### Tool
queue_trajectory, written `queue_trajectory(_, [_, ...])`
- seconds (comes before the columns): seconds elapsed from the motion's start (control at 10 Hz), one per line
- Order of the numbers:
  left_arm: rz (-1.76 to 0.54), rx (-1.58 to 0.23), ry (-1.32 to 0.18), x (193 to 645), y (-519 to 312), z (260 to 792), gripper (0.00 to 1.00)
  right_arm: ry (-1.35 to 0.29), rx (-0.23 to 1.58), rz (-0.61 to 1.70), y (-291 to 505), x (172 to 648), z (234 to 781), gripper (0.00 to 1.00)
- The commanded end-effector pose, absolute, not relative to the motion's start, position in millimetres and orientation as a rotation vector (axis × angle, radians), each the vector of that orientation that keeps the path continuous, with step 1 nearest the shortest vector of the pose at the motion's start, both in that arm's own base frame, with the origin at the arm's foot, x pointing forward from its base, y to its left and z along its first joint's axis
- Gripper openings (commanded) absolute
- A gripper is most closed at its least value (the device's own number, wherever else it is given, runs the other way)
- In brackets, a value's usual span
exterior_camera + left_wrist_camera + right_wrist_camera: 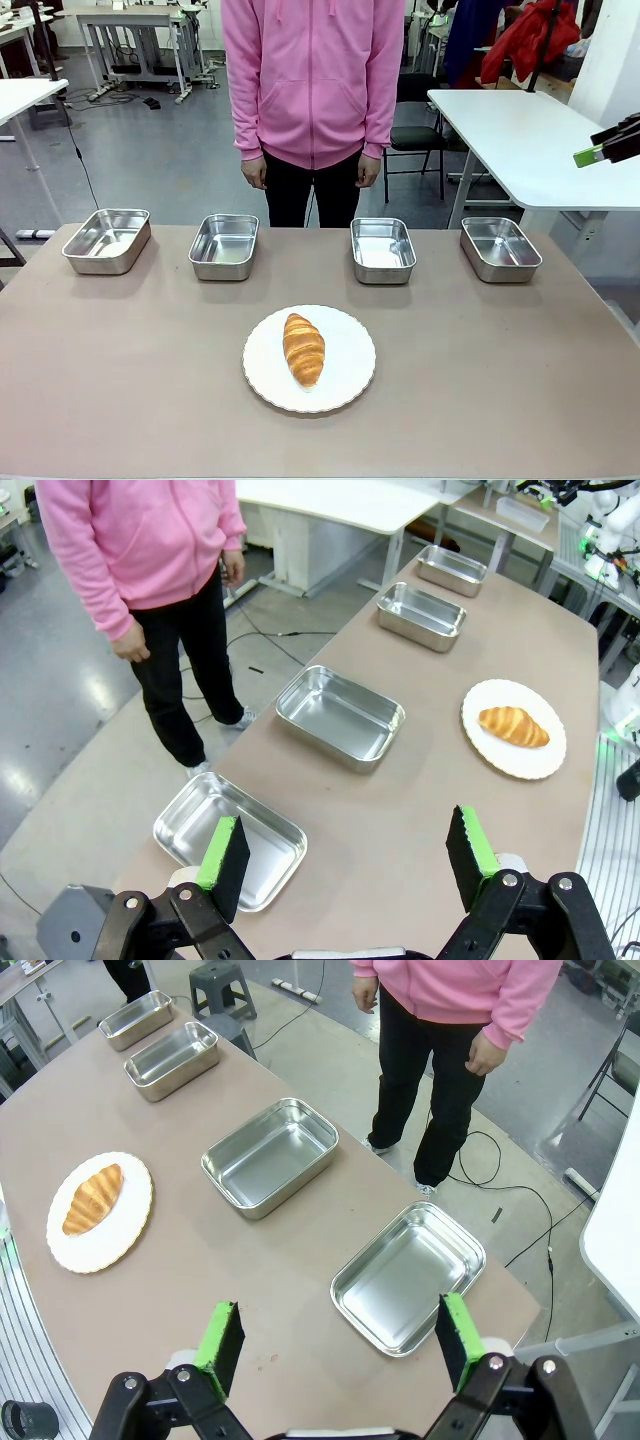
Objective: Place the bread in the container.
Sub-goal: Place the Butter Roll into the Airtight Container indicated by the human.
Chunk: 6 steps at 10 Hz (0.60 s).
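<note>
- The bread [303, 349] lies lengthwise on the round white plate [350, 385]. The plate sits mid-table, nearer your side than the row of pans, with bare table [120, 400] all round its rim.
- Four steel pans stand upright and empty along the far edge: the left-end pan [100, 265], the second pan [222, 271], the third pan [383, 276] and the right-end pan [500, 274]. You cannot tell from these views which one is the container.
- None of the pans touch. The widest gap is between the second and third pans, straight beyond the plate.
- The left-end pan sits close to the far left corner. The right-end pan has a strip of bare top between it and the right edge.
- A person [312, 80] in a pink top stands just beyond the far edge, behind that middle gap. Both hands hang at the sides, off the table.
- Your left gripper [346, 820] hangs high over the table's left end, fingers spread wide and holding nothing. The left-end pan [188, 820] lies below one pad, close beside the table's edge. The bread [513, 726] is well apart from it.
- Your right gripper [338, 1310] hangs high over the right end, also spread wide and empty. The right-end pan [352, 1290] lies below, near the far edge.
- In the front view the right gripper [610, 145] shows at the picture's right border, well above the tabletop.
</note>
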<state>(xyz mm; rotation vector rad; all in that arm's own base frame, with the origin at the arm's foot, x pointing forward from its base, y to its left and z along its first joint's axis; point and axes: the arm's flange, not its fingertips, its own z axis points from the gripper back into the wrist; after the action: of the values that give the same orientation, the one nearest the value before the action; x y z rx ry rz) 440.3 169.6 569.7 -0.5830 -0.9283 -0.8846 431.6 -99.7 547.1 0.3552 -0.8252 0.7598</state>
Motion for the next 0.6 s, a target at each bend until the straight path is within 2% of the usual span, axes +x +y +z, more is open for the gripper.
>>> queue_trajectory(0.0, [-0.890, -0.586, -0.937, 439.5, 168.6, 572.0, 1.00, -0.842, 0.367, 0.761, -98.9, 433.3, 546.7, 1.00])
queue_trajectory(0.5, [-0.890, -0.586, -0.937, 439.5, 168.6, 572.0, 1.00, -0.842, 0.367, 0.761, -98.9, 433.3, 546.7, 1.00])
